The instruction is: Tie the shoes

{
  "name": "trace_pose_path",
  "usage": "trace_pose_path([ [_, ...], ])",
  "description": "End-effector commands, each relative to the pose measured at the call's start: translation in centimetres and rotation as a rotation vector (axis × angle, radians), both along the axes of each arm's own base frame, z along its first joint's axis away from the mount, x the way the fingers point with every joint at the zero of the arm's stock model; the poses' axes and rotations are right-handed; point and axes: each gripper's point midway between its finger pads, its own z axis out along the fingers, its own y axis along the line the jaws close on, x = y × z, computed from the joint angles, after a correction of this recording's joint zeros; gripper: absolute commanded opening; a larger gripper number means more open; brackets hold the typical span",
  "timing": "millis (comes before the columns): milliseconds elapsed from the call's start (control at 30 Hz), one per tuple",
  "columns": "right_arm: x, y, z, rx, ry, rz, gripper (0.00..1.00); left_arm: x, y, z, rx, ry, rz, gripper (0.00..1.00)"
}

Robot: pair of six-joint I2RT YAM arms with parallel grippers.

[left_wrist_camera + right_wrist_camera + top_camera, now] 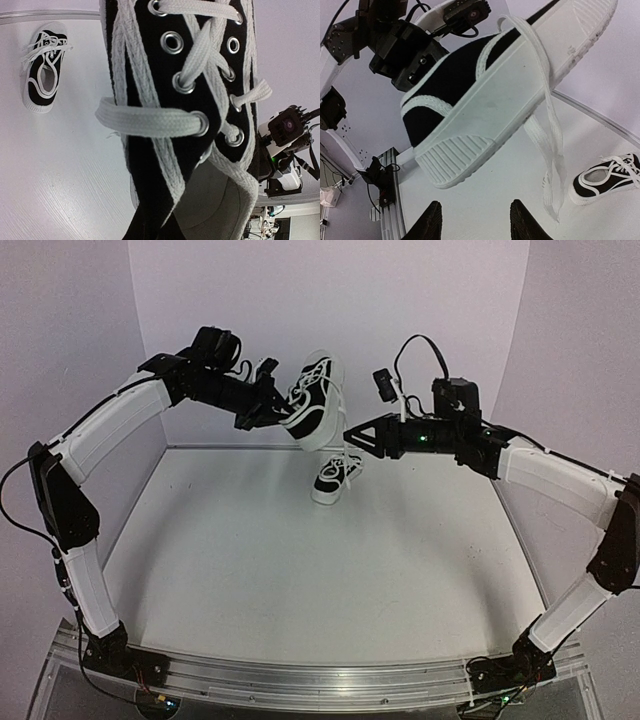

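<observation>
White laminate table (250,570), the surface under the whole lot. Raised black canvas sneaker (315,395), white ribbed rubber sole, white side stripe: held in the air above the far middle of the table, tilted with the toe uppermost, sole turned to the robot's right. Second black canvas sneaker (335,478), same pattern: lying on the table just below the raised one, laces loose, nothing touching it. Left gripper (278,412): clamped tight on the raised black canvas sneaker by its upper near the throat, carrying its whole weight. Right gripper (476,222): fingers (431,220) partly spread, nothing between them, just beneath the heel end of the sole and apart from it. Flat white woven lace (547,125): one free end hanging limp off the raised shoe, just left of the spread fingers' tips, not within them. Handling, as judged: sneaker light; canvas upper soft and collapsible; sole stiff, the firmer place to grip; lace floppy, apt to sway and slip, best pinched across its flat face near the dangling end
</observation>
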Motion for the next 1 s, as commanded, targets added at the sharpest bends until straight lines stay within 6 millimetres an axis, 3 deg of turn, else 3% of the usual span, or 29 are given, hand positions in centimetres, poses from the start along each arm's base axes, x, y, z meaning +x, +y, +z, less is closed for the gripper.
trace_pose_path([
  [0, 1.8, -0.7, -0.5, -0.044, -0.069, -0.091, 0.45, -0.6, -0.3, 6.5, -0.146, -0.144, -0.035, 0.00],
  [267, 3.1, -0.5, -2.2, -0.075, -0.045, -0.126, 0.47, -0.9, -0.2, 6.6, -0.154, -0.138, -0.035, 0.00],
  [500, 4.4, -0.1, -3.5, -0.094, -0.023, -0.149, 0.43, -0.9, -0.4, 6.8, -0.174, -0.133, -0.043, 0.00],
  [633, 5.1, -0.1, -3.9, -0.100, -0.009, -0.176, 0.34, -0.9, -0.5, 6.9, -0.181, -0.131, -0.045, 0.00],
  [867, 5.4, -0.1, -4.5, -0.098, 0.020, -0.194, 0.01, -0.4, -0.7, 7.2, -0.199, -0.138, -0.030, 0.00],
  [967, 5.2, -0.1, -4.8, -0.096, 0.035, -0.191, 0.00, 0.1, -0.8, 7.5, -0.209, -0.150, -0.011, 0.00],
])
